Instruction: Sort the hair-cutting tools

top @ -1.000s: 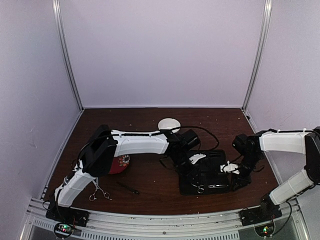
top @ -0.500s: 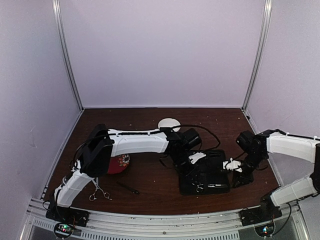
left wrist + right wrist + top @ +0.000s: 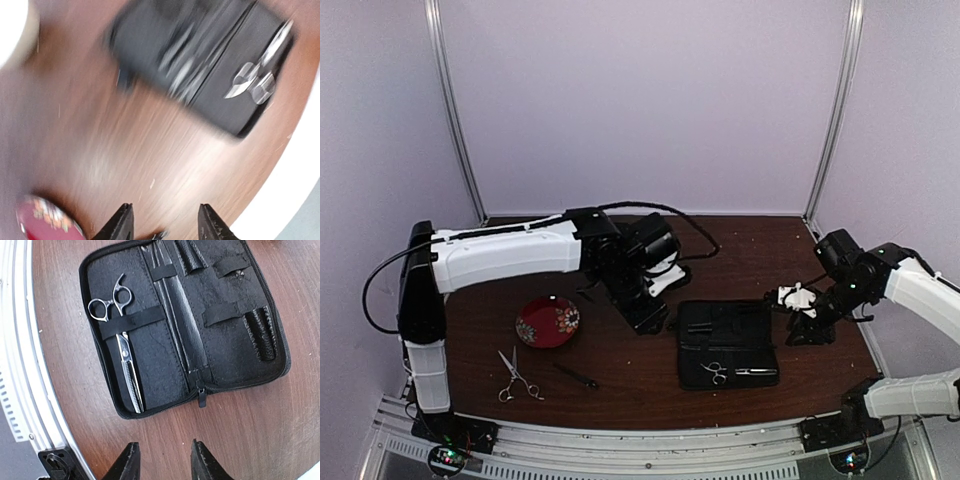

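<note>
One pair of scissors [image 3: 124, 352] sits strapped inside the open case [image 3: 235, 355], toward the near-right part of the bench [image 3: 630, 385]. The second pair [image 3: 517, 375] and the black stick tool [image 3: 578, 376] lie loose by the near-left edge, just nearward of the red plate [image 3: 548, 321]. My left gripper [image 3: 162, 227] and right gripper [image 3: 162, 460] both hang empty, jaws apart. I judge the loose pair comes next: I'd lower the left arm and straddle its blades.

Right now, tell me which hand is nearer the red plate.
Left. The left hand hangs just right of the red plate in the top view; the right hand sits far across, beyond the black case.
</note>
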